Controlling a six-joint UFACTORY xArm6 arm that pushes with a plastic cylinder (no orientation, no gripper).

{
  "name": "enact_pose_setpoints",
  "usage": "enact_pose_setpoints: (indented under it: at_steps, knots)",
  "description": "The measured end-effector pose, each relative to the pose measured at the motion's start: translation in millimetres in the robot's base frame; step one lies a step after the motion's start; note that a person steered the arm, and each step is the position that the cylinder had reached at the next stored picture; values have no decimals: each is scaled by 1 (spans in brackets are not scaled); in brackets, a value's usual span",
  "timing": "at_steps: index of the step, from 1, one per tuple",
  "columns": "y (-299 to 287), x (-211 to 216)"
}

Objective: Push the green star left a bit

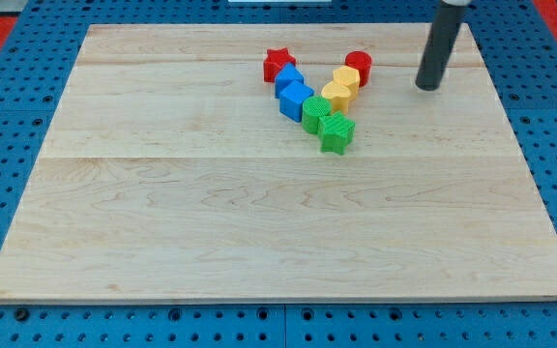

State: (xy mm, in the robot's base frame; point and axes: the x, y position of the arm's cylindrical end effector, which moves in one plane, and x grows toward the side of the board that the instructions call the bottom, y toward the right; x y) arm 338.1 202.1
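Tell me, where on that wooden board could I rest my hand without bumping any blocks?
Anywhere below the green star, or along the view's left of the board. It is crowded near the top middle, from the red star to the red cylinder; my tip stands right of them.

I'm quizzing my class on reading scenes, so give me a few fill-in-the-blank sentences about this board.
1. The green star is the block nearest the view's ____.
2. My tip stands to the view's ____ of all the blocks.
3. The red star touches a ____ block.
4. The red cylinder sits just above a ____ block.

Missing words: bottom; right; blue; yellow
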Motion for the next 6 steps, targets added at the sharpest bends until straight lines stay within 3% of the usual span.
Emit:
enact_pose_setpoints:
  at_steps: [1,6]
  knots:
    - [-5,29]
    - [-60,55]
